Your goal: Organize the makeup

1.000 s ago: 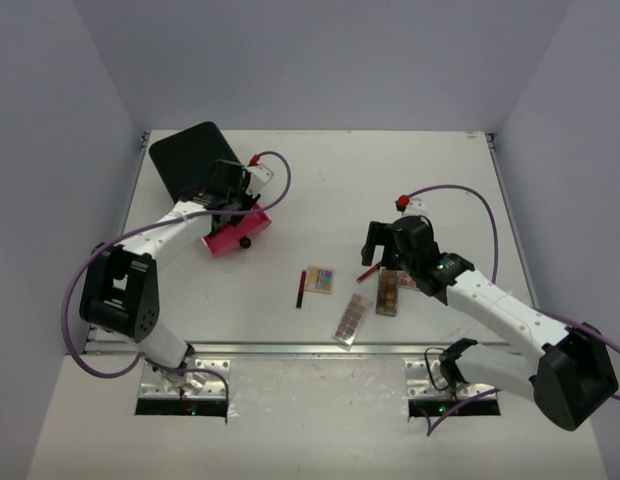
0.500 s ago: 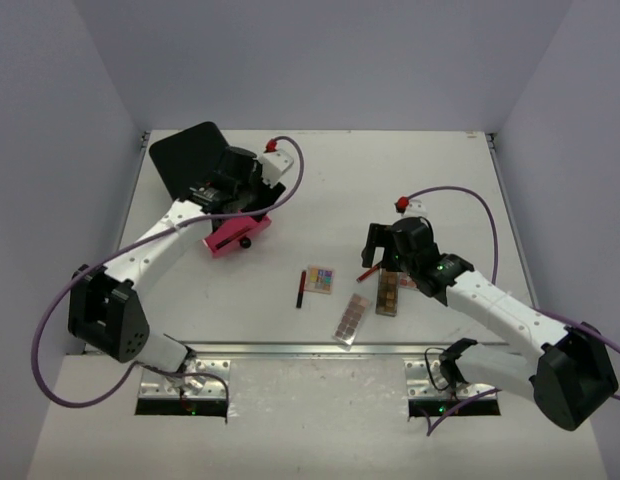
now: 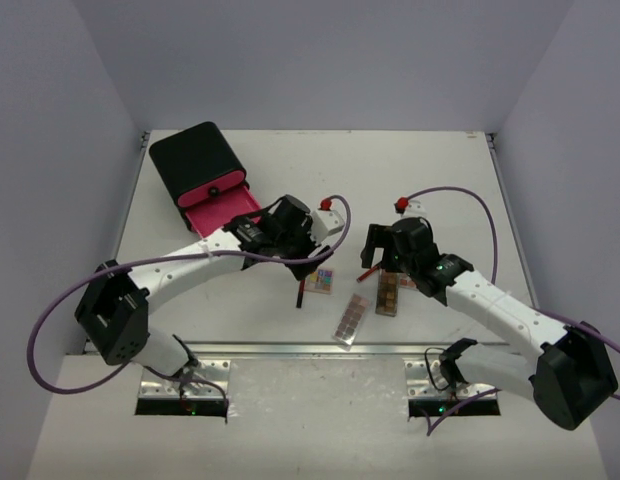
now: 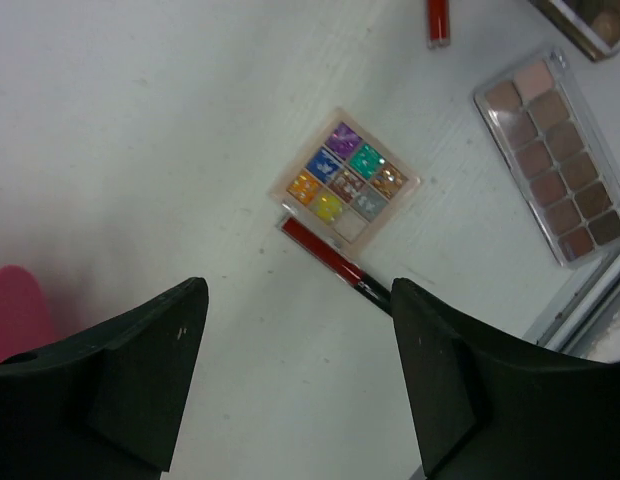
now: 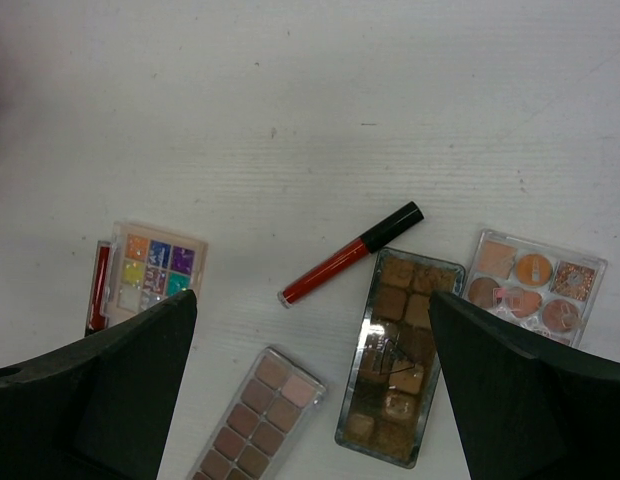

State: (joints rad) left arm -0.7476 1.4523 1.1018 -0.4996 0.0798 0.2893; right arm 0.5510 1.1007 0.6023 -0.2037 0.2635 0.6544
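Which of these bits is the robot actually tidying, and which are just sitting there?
Part of the job: square multicolour palette, red stick beside it, red lip gloss with black cap, long nude palette, dark brown palette, peach palette, black box, its open pink drawer.

Just there: purple cables, table.

We see two arms, the left arm (image 3: 190, 262) and the right arm (image 3: 500, 305), built alike: white shells on the long links, bulky black housings at the joints. A purple cable (image 3: 35, 342) loops along each arm to a small red plug (image 3: 327, 205) by the wrist (the right one's plug (image 3: 401, 204) matches). The left gripper (image 4: 298, 288) and right gripper (image 5: 310, 300) both have broad, matte black, wedge-shaped fingers (image 4: 140, 380).
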